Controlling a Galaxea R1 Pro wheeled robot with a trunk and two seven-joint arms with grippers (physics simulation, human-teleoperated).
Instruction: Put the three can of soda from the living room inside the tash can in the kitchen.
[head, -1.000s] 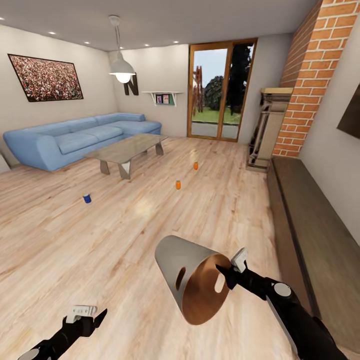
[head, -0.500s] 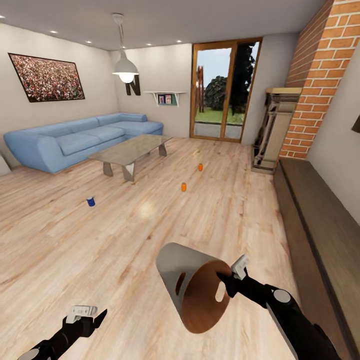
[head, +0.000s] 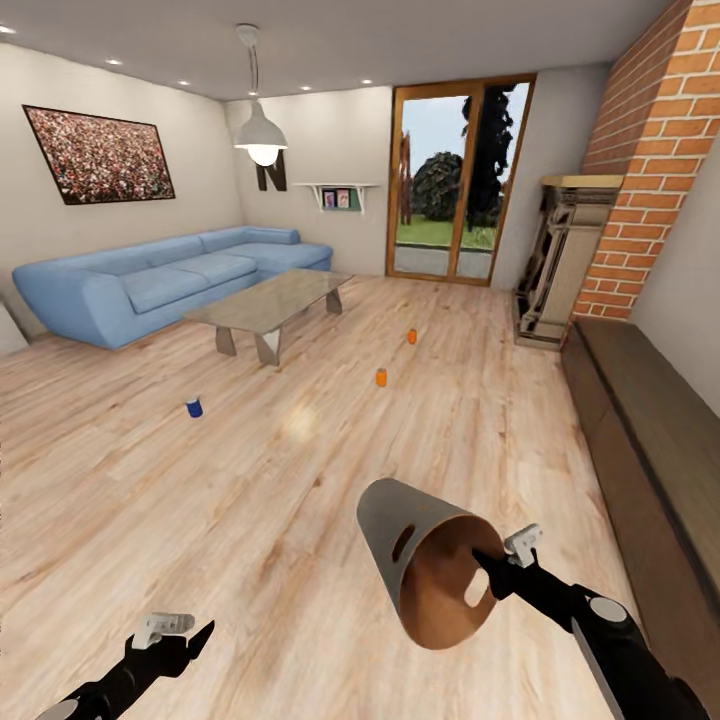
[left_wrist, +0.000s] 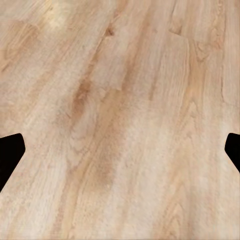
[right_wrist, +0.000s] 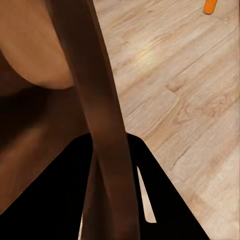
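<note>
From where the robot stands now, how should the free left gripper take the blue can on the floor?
Probably around the round side wall, about mid-height, approached level from the robot's side. The blue can stands upright and alone on the wood floor, and the left gripper is open and empty. Its top is too small to judge.

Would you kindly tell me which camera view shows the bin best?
The head view: the bin shows whole, tilted with its mouth toward the camera, held at the rim by the right gripper. The right wrist view gives a close-up of rim and brown inside.
</note>
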